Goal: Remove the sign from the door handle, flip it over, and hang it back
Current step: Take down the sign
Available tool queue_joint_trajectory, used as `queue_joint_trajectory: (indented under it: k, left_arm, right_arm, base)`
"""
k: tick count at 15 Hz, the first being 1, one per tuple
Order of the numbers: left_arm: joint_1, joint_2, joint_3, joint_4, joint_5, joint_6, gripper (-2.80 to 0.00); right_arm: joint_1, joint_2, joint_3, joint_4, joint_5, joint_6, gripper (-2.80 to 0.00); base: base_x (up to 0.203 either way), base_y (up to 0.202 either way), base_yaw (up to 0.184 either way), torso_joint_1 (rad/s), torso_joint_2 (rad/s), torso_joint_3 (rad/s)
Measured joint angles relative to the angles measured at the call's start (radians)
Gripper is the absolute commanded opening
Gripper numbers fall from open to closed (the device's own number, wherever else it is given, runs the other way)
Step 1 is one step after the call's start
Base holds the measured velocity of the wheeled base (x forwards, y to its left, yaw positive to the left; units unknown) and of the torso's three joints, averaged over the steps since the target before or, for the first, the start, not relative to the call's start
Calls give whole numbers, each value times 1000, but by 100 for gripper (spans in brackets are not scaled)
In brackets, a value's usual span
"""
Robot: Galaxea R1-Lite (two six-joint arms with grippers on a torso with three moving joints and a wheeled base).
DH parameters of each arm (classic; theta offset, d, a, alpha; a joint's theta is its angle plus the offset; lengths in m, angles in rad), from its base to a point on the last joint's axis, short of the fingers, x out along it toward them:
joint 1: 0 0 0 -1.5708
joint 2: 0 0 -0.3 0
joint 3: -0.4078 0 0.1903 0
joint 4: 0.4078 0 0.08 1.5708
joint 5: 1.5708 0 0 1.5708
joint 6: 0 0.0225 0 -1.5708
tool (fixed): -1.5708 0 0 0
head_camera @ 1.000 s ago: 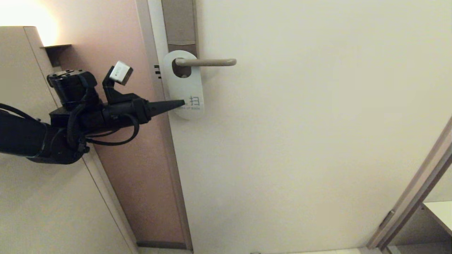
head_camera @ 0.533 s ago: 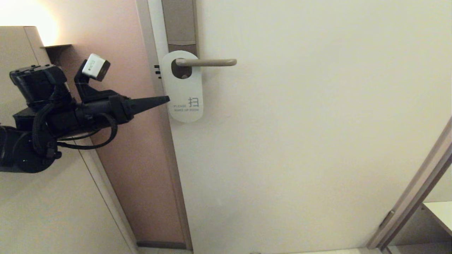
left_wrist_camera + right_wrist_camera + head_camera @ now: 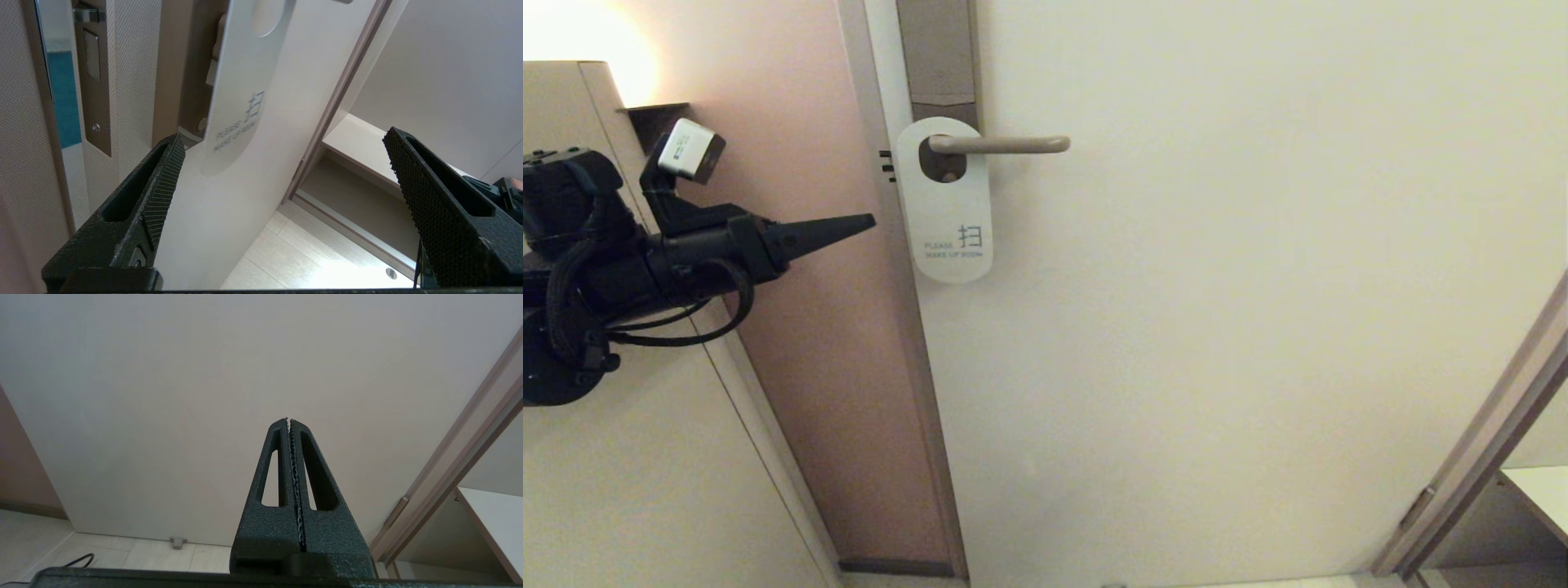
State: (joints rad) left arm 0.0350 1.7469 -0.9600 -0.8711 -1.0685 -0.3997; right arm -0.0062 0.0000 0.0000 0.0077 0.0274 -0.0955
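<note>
Head view: the sign [image 3: 945,204] hangs by its hole on the door handle [image 3: 1001,144], close to the handle's pivot end, flat against the pale door [image 3: 1217,327]. Its white face is outward, printed "PLEASE MAKE UP ROOM" with a Chinese character. The left gripper [image 3: 862,222] is to the left of the sign at the level of its lower half, its tip pointing toward the card across the door frame [image 3: 907,310], apart from it and touching nothing.

Left wrist view: the left gripper [image 3: 282,139] has its two fingers [image 3: 161,179] spread wide with nothing between them. The sign [image 3: 241,102] lies ahead, beyond the fingertips, nearer one finger than the other. Beside it are the handle's grey-brown plate [image 3: 194,81] and the latch plate [image 3: 92,73] on the door edge.

Right wrist view: the right gripper [image 3: 289,421] has its fingers pressed together, empty, pointing at the bare door [image 3: 204,375], away from the sign.
</note>
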Motion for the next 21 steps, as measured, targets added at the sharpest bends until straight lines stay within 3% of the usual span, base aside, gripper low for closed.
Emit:
queue_joint_trajectory:
  k: [8, 21]
  left_arm:
    - [-71, 108, -132, 0, 2, -8, 0]
    - [-139, 132, -142, 1, -6, -11, 0]
  right_arm:
    - [0, 0, 0, 0, -1, 0, -280]
    - [0, 0, 0, 0, -1, 0, -280]
  base:
    - [0, 0, 0, 0, 0, 0]
    - [0, 0, 0, 0, 0, 0]
